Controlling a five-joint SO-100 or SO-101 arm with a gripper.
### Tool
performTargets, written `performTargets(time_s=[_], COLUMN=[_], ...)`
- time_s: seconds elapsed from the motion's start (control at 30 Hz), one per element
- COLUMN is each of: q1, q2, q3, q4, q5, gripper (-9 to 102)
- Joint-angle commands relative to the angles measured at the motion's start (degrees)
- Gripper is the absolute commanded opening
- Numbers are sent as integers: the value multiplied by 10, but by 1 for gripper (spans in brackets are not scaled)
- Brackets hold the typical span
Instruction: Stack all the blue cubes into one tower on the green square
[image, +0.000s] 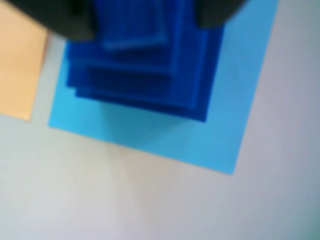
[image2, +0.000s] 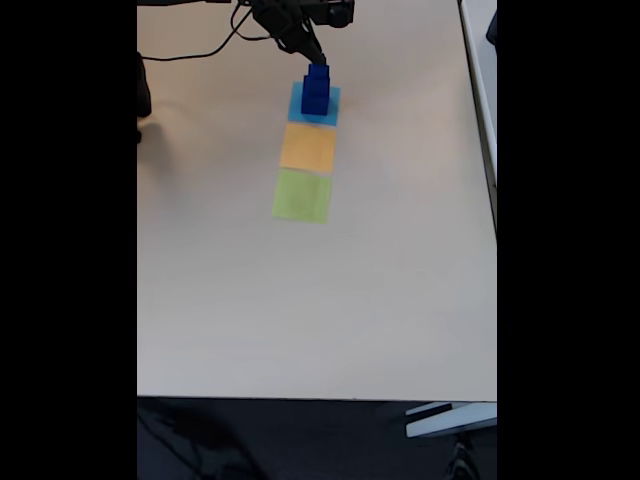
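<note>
The tower (image2: 316, 89) of blue cubes (image: 142, 65) stands on the light-blue square (image2: 302, 104); end effector (image2: 314, 60) at its top, grip state unclear; green square (image2: 301, 195) bare

A pale table (image2: 250, 300) lies mostly bare and open to approach in the fixed view. Three flat squares run in a line: light-blue square (image2: 298, 108), orange square (image2: 307, 148), green square (image2: 302, 195). Only the tower (image2: 316, 90) of blue cubes rises as an obstacle, on the light-blue square. The hand (image2: 312, 58) crowds its top. A cable (image2: 200, 52) crosses the far left corner.
</note>
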Motion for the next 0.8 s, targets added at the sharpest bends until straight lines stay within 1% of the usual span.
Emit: performTargets(time_s=[0.0, 0.4, 0.77], q1=[6, 9, 12], q2=[5, 6, 4], q3=[-3, 1, -25], q4=[-12, -12, -19], q5=[-3, -3, -33], gripper=[6, 0, 0])
